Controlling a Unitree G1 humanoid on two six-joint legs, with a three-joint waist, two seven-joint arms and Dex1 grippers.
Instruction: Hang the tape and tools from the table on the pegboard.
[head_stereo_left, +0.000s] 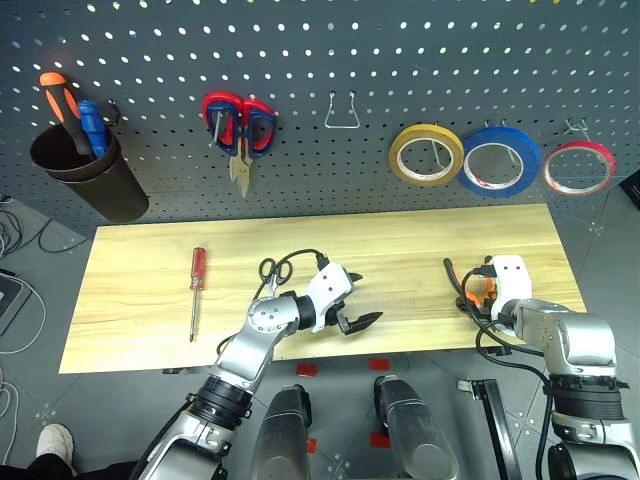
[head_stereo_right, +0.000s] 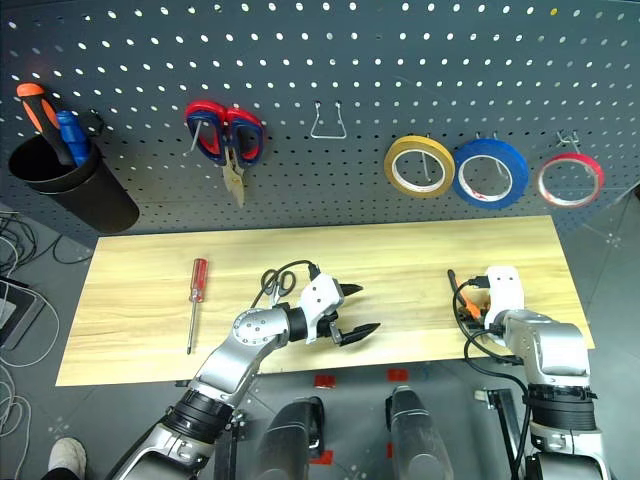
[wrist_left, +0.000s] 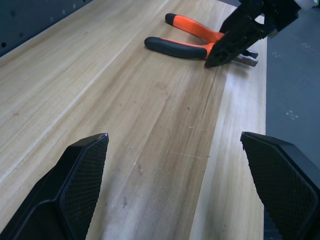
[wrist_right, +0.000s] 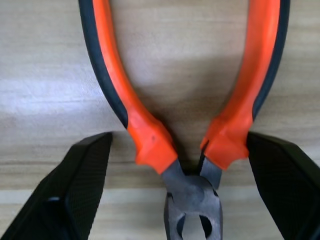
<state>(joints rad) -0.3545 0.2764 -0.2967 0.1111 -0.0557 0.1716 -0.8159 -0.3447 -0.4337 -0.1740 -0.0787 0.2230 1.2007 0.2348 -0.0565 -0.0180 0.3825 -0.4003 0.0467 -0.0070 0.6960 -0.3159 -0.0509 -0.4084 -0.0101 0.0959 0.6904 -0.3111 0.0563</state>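
Right gripper (wrist_right: 180, 165) open astride pliers (wrist_right: 150, 135), handles toward pegboard (head_stereo_left: 300, 60)

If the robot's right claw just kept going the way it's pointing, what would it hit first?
Most likely the pliers: the right gripper points down at them, open fingers either side of the joint, with the table right beneath.

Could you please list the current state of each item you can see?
red tape: hung on pegboard
pliers: on table, between open right tool fingers
black scissors: on table
red screwdriver: on table
left tool: open, empty
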